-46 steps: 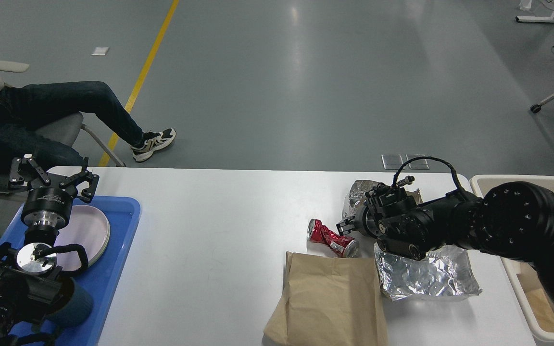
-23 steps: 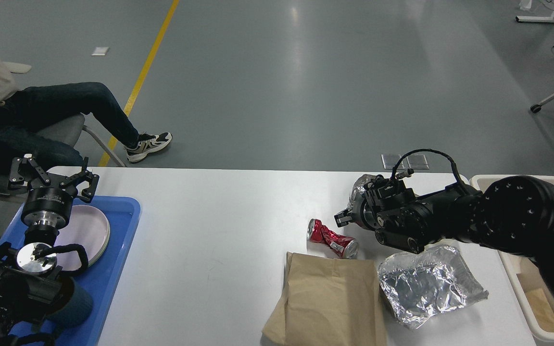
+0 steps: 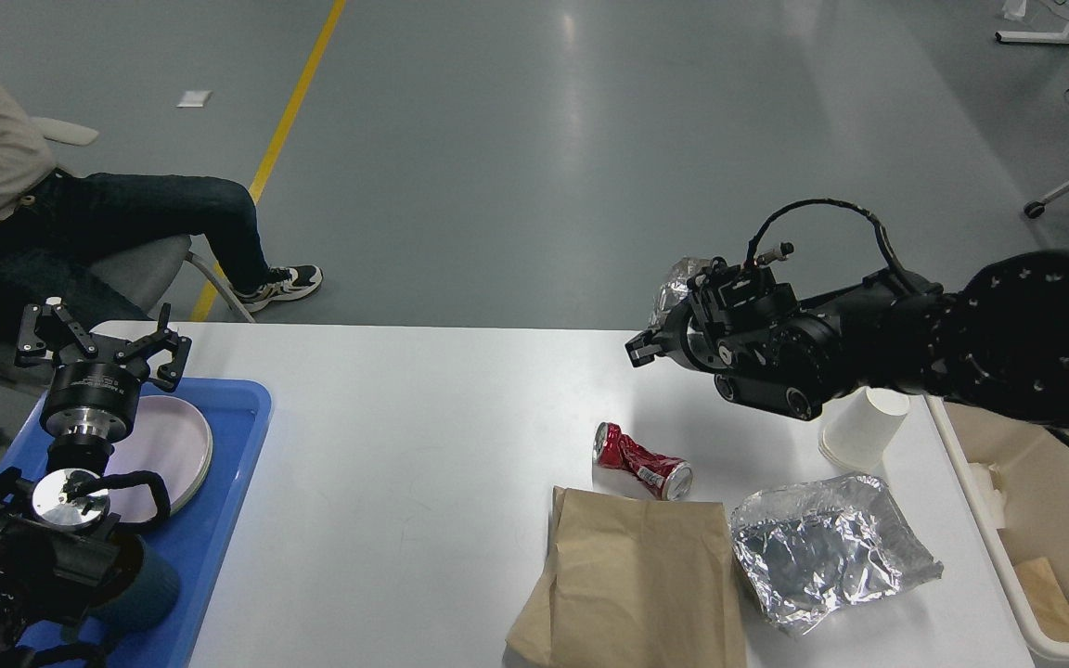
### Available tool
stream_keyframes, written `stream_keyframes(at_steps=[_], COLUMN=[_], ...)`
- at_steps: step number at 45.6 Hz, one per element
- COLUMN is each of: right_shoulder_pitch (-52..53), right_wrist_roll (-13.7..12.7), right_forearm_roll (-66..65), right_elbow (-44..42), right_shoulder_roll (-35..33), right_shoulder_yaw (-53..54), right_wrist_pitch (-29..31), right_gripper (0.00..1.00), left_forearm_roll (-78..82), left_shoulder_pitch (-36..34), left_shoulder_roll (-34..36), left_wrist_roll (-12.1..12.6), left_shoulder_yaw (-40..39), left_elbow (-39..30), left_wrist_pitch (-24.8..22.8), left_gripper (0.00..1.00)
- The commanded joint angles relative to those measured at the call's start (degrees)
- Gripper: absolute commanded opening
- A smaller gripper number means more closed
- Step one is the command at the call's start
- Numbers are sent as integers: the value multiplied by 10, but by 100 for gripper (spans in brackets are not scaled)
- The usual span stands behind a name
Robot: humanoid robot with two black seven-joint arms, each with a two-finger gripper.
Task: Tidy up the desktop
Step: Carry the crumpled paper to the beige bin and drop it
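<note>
The white desktop (image 3: 423,436) spans the view. On its right part lie a crushed red can (image 3: 641,461), a brown paper bag (image 3: 632,575), a crumpled foil sheet (image 3: 827,547) and a white paper cup (image 3: 859,427) lying tilted. My right gripper (image 3: 663,320) is raised above the table's far edge and is shut on a crumpled foil ball (image 3: 676,278). My left gripper (image 3: 103,341) is open and empty above the far end of the blue tray (image 3: 219,520).
The blue tray holds a pale plate (image 3: 168,445) and a dark blue cup (image 3: 140,584). A cream bin (image 3: 1036,501) with scraps stands beyond the table's right edge. A seated person (image 3: 80,223) is at the far left.
My right gripper has risen from the table with the foil ball in it, uncovering the white paper cup. The foil sheet shifted slightly right. The left arm has not moved.
</note>
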Motion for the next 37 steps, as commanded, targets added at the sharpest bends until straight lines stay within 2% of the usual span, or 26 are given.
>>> stream_keyframes(at_steps=[1,10,17,24,37], right_shoulder_pitch=[48,114,126,98,-44], right_wrist_roll=[0,4,1,0,0], right_forearm_roll=[1,3,3,4,5], right_elbow=[20,35,29,10,-47], right_shoulder_roll=[-26,-90,-147,-202,-281], right_shoulder_yaw=[-2,-1,-7,-32,-29], right_wrist_pitch=[29,110,145,135,86], right_gripper=[0,0,0,0,0], left_forearm_roll=[0,0,0,0,0], left_shoulder_pitch=[0,0,0,0,0], left_shoulder_roll=[0,0,0,0,0], left_wrist_roll=[0,0,0,0,0], left_shoulder_yaw=[0,0,0,0,0], left_elbow=[-1,0,0,0,-1], left_wrist_pitch=[0,0,0,0,0], left_gripper=[96,96,96,96,96])
